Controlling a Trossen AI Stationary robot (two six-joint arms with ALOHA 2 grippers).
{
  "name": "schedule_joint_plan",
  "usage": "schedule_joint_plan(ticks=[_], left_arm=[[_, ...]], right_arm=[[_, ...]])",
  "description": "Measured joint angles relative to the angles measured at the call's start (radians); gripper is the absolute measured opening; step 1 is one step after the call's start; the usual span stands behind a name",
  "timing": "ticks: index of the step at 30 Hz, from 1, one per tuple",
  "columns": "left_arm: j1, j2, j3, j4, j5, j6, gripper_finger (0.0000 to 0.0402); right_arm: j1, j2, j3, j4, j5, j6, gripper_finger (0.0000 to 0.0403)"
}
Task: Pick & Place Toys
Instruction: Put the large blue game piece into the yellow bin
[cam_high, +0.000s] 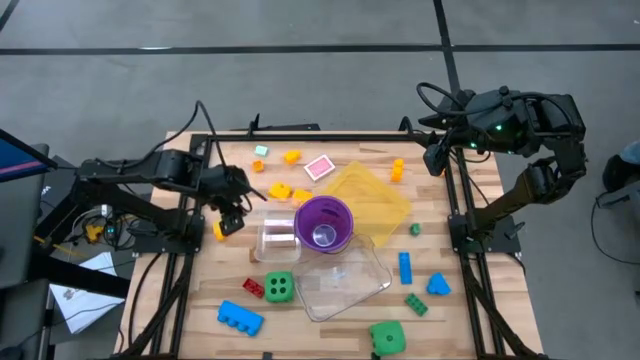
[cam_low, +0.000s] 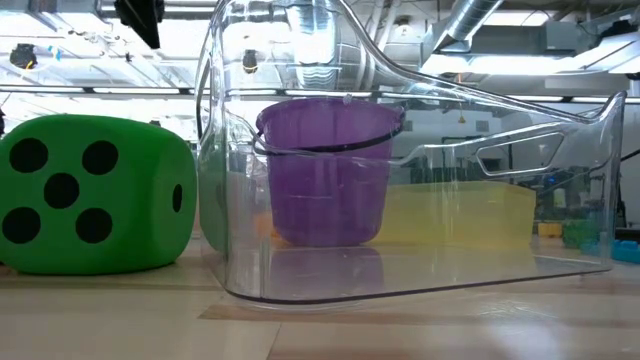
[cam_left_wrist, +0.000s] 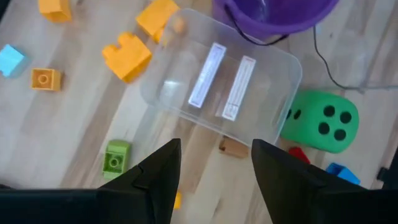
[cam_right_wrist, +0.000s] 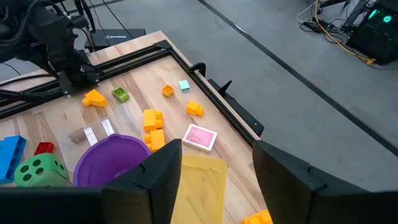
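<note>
- The left tool (cam_high: 229, 222), middle left of the high view, stood partly open and empty over a small clear tub (cam_high: 277, 238).
- The right tool (cam_high: 437, 160), upper right, waited part-open and empty.
- Toys (cam_high: 240, 318) lay scattered over the tabletop (cam_high: 330, 335); descending here risked nudging the tub instead of catching a brick.

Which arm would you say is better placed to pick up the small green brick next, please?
Probably the left. The left gripper, open and empty, hovers well above the small clear tub, with the small green brick off to one side. The right gripper, open, waits at the table's far right corner.
</note>
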Motion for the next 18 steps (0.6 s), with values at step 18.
schedule_joint_plan(ticks=[18], left_arm=[[-0.341, -0.13, -0.337, 0.296, 0.124, -0.285, 0.0184]], right_arm=[[0.0, 0.0, 0.0, 0.0, 0.0, -0.002, 0.0191]])
